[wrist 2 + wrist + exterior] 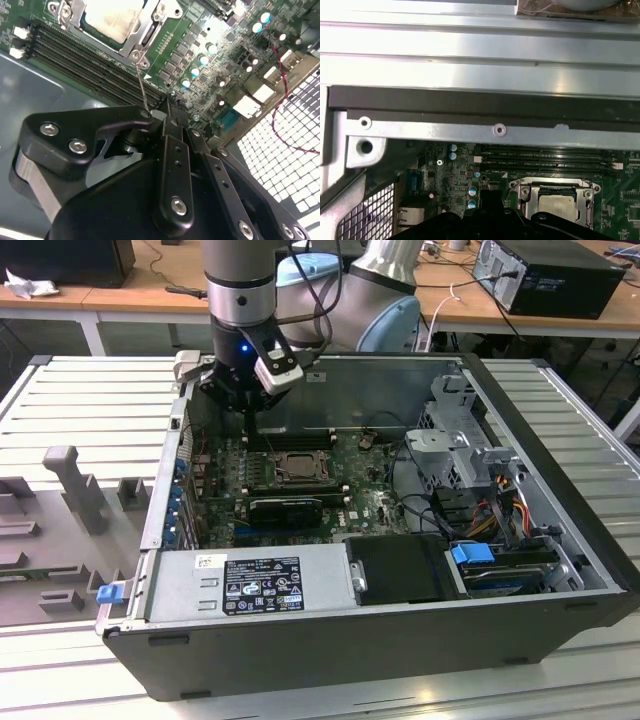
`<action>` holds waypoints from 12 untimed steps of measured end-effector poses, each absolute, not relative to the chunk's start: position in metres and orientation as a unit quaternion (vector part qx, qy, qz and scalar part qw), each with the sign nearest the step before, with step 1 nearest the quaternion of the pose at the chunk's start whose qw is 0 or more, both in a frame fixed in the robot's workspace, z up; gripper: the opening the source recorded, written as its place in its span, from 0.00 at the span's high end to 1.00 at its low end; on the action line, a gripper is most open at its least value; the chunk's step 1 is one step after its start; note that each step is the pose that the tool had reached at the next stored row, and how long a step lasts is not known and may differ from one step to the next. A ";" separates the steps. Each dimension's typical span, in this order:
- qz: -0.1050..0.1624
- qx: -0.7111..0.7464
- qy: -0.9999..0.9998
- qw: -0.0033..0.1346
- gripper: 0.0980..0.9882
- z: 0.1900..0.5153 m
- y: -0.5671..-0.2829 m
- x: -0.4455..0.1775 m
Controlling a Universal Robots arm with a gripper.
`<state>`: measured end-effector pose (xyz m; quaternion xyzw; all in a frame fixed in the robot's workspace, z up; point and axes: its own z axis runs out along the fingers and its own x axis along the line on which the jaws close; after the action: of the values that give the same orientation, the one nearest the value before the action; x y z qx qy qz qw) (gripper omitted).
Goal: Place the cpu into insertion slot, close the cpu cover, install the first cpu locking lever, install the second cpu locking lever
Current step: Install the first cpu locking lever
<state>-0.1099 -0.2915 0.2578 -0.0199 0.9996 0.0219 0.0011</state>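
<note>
- Inside the open computer case [330, 640], over the green motherboard [375, 505]: jaws hang low near the case's far wall, off the insertion slot [270, 468] toward the exterior view's left.
- Jaws, second wrist view: the two black fingers [172, 145] run together to one tip, with no gap visible between them. Logged as closed.
- cpu locking lever [142, 82]: thin wire rod, rising at a slant from one corner of the insertion slot. Its free end meets the tip of the jaws. Clamped or merely touched: cannot tell.
- cpu [112, 17]: seated in the insertion slot, pale metal top up, seen in both wrist views.
- cpu cover [152, 30]: lies flat over the slot, its silver frame around the cpu, which shows through the square cut-out.
- Memory slots [85, 60]: long black rows just beside the insertion slot, between it and the case's far wall.
- Expansion card [285, 508]: long and black, on the slot's opposite side, toward the case's near edge.
- Power supply [250, 585]: grey box along the case's near edge.
- Case lies on its side on the ribbed metal bench [90, 400]. The arm [240, 290] comes down over the case's far edge.
</note>
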 end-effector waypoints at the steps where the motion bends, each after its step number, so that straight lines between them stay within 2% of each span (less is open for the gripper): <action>1: 0.022 -0.020 1.000 0.001 0.99 0.258 -0.291 -0.110; 12: 0.022 -0.020 1.000 0.001 0.99 0.257 -0.290 -0.102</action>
<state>-0.1024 -0.2903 0.2573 -0.0201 0.9996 0.0220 0.0011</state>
